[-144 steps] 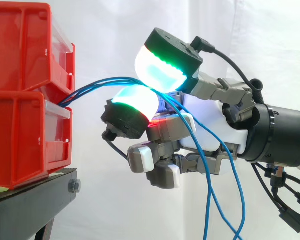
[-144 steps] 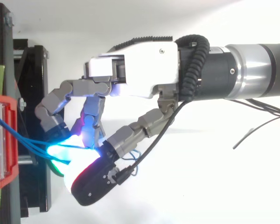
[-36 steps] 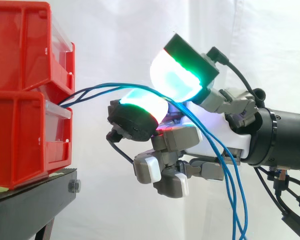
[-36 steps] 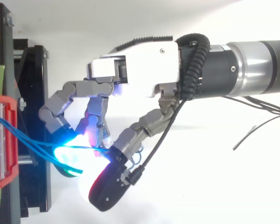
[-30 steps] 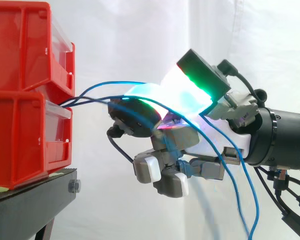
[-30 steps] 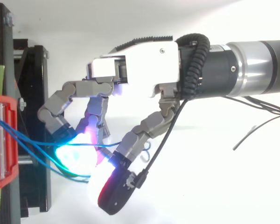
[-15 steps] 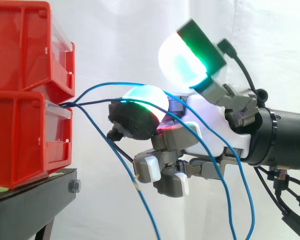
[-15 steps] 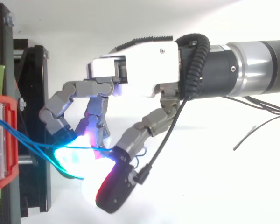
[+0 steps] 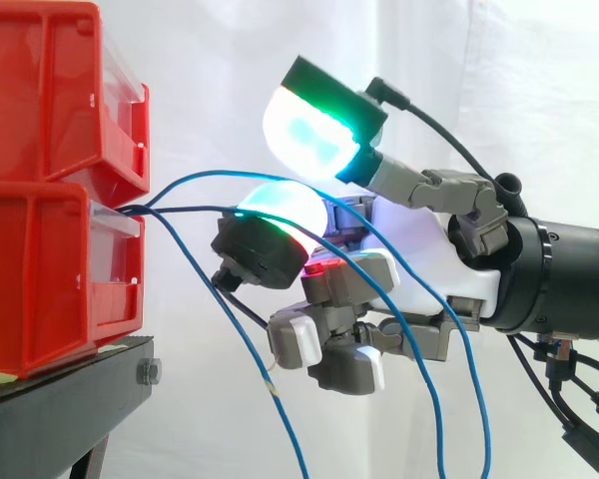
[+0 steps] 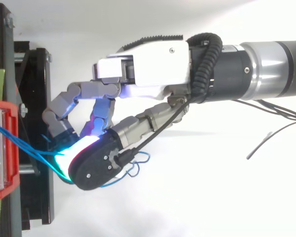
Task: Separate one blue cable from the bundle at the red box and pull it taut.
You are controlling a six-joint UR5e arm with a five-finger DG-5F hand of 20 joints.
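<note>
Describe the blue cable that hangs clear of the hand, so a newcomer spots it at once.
In the side view, start at the stacked red bins on the left; blue cables leave the gap between them. The hanging cable drops steeply down and rightwards, left of the hand, to the bottom edge. The other cables instead run across to the hand.

bins (image 9: 40,249) — glossy red moulded plastic, with a clear plastic strip (image 9: 115,222) along the front lip. stand (image 9: 70,389) under the bins: matt black metal, with one bright metal bolt (image 9: 148,372) at its corner. cables (image 9: 220,173) out of the bins: thin, smooth blue sheath, slight sheen. hand (image 9: 419,249) right of the bins: smooth white plastic palm shell. arm (image 10: 266,69) beyond it — matt black collar, then brushed silver metal. curtain (image 9: 539,90) behind the bins: matt white cloth, soft folds.
</note>
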